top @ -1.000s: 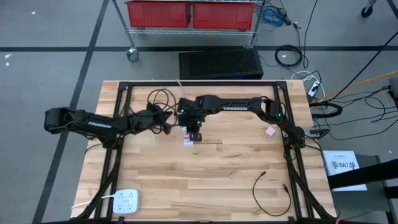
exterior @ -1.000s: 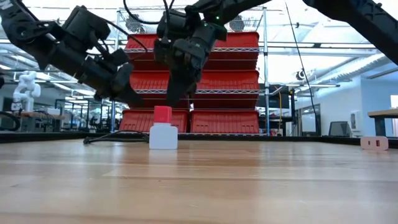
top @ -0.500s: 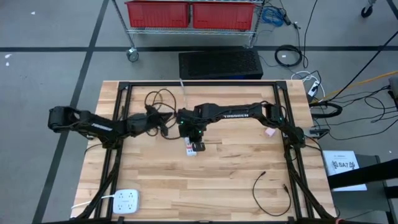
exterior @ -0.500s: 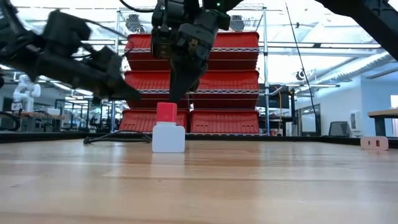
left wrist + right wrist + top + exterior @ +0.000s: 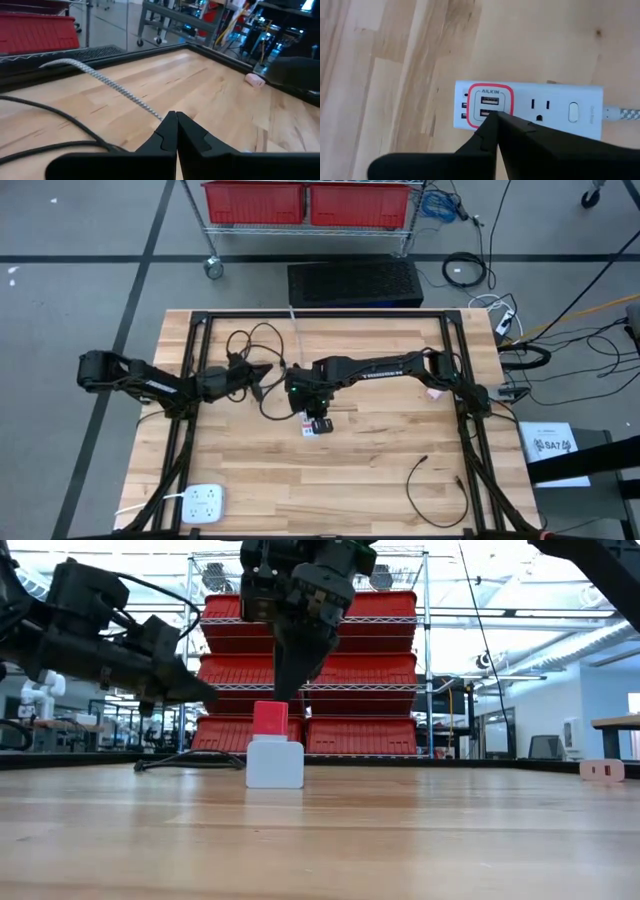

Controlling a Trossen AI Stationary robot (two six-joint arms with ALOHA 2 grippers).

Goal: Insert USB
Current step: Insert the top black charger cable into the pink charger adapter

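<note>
Table [image 5: 350, 470] — right end effector [image 5: 496, 116] over charger [image 5: 530, 110]

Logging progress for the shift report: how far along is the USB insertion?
Done: nothing plugged in yet; the power strip's USB ports look empty. In hand: the right end effector, shut, hovers over those ports, while the left end effector, shut, sits near a black cable. Left: the insertion itself.

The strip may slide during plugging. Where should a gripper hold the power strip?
Probably across the power strip's long sides near the switch, coming from above: it lies face up, those sides run parallel, and that end stays clear of the USB ports.
</note>
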